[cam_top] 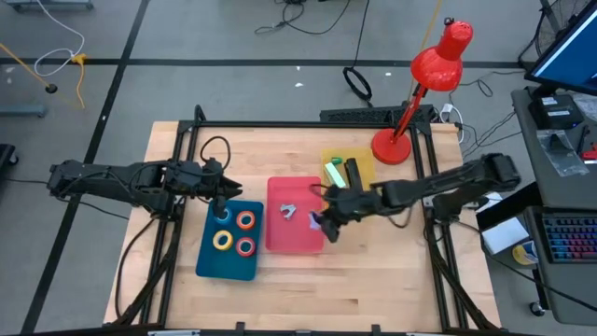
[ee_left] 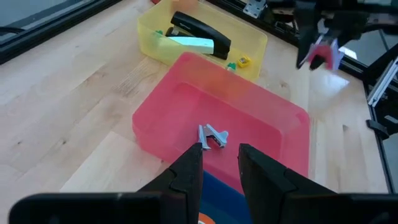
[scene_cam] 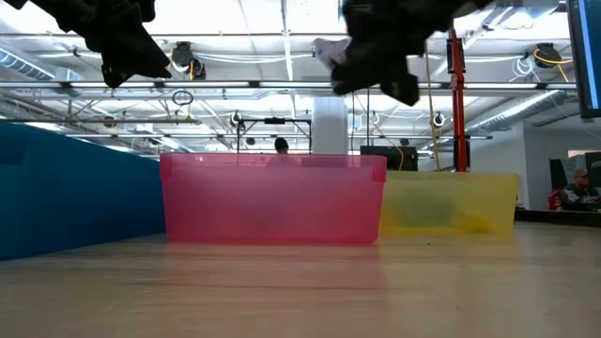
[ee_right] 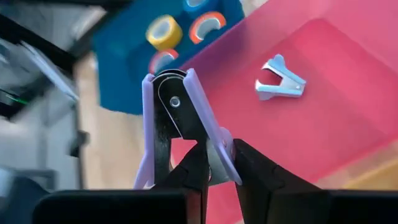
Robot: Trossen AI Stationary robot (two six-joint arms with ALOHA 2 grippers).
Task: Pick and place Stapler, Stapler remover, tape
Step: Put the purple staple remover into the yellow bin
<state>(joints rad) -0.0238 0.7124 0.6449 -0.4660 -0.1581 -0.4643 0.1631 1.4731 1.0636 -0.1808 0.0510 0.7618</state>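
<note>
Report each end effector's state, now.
Left end effector: fingers slightly apart, holding nothing, above the blue tray.
Right end effector: shut on a purple staple remover, above the pink tray.

A lab: floor cables (cam_top: 308,14), framed workbench (cam_top: 298,289), monitors (cam_top: 569,47).

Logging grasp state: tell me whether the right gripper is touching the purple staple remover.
Touching. In the right wrist view the right gripper has its fingers clamped on the purple staple remover above the pink tray.
</note>
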